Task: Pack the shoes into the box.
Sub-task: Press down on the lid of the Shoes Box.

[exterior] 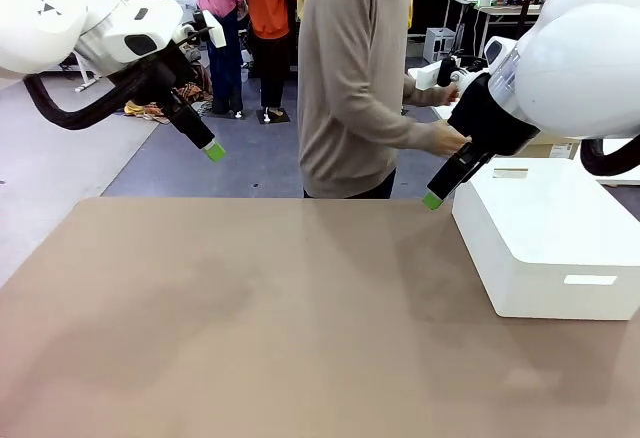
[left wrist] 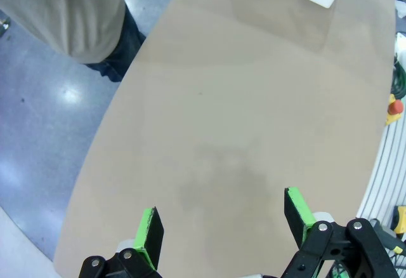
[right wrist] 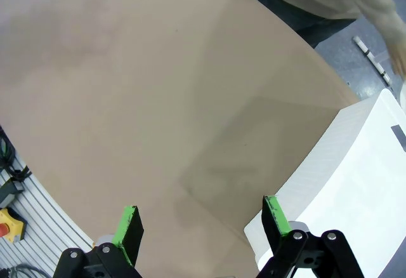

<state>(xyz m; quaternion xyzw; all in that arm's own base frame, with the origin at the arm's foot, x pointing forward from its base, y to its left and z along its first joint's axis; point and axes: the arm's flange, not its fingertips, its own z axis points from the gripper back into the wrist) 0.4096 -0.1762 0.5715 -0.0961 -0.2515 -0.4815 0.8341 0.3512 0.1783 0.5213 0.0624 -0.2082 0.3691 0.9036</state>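
The shoes are not on the table. My left gripper (exterior: 213,150) hangs high over the table's far left corner, its jaws open and empty; in the left wrist view the left gripper (left wrist: 221,211) looks down on bare tan tabletop (left wrist: 241,100). Beside the far-left corner of a white box (exterior: 550,228), my right gripper (exterior: 433,199) hovers over the table's far edge. It is open with nothing in it, and in the right wrist view that white box (right wrist: 355,183) lies beyond its right finger.
A person (exterior: 350,78) in a beige sweater stands at the far edge, one hand (exterior: 448,138) reaching right, behind my right arm. The big smooth white box fills the table's right side. The tan table (exterior: 250,308) is bare across its left and middle.
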